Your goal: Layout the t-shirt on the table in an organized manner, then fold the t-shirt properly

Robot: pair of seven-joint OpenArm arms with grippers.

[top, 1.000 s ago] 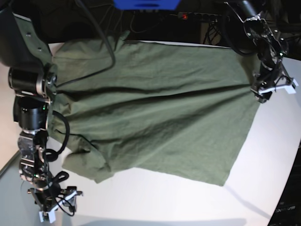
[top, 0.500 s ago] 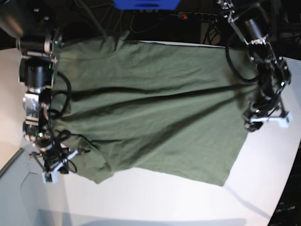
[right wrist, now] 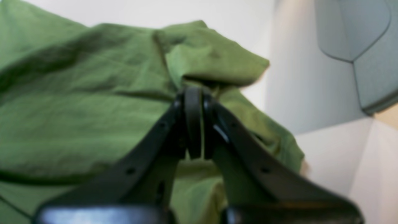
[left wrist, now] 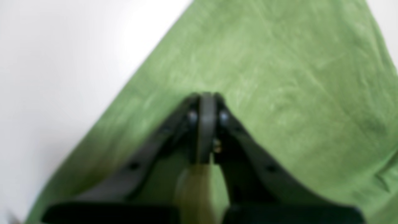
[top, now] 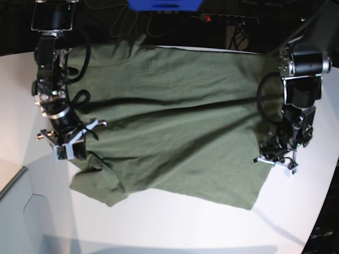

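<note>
The olive-green t-shirt [top: 175, 121] lies spread and wrinkled across the white table [top: 185, 222]. In the base view my right gripper [top: 66, 148] is in the air above the shirt's left edge, by a bunched sleeve. The right wrist view shows that gripper [right wrist: 193, 90] shut, its tips empty above the t-shirt [right wrist: 77, 102]. My left gripper [top: 274, 159] is at the shirt's right edge. Seen from the left wrist, it [left wrist: 206, 99] is shut on the t-shirt [left wrist: 295, 77] near the hem, with olive cloth showing between the fingers and bare table [left wrist: 62, 62] beside.
A power strip [top: 228, 18] and a blue object [top: 164, 4] sit behind the table's far edge. The table's curved edge [top: 26, 174] runs at the lower left, with grey floor beyond. A black cable loop [top: 79, 98] of the arm hangs over the shirt.
Both arms came in to the shirt's side edges: the one on the base view's left moved up from the front corner, the other moved down along the right edge. Both grippers closed.
</note>
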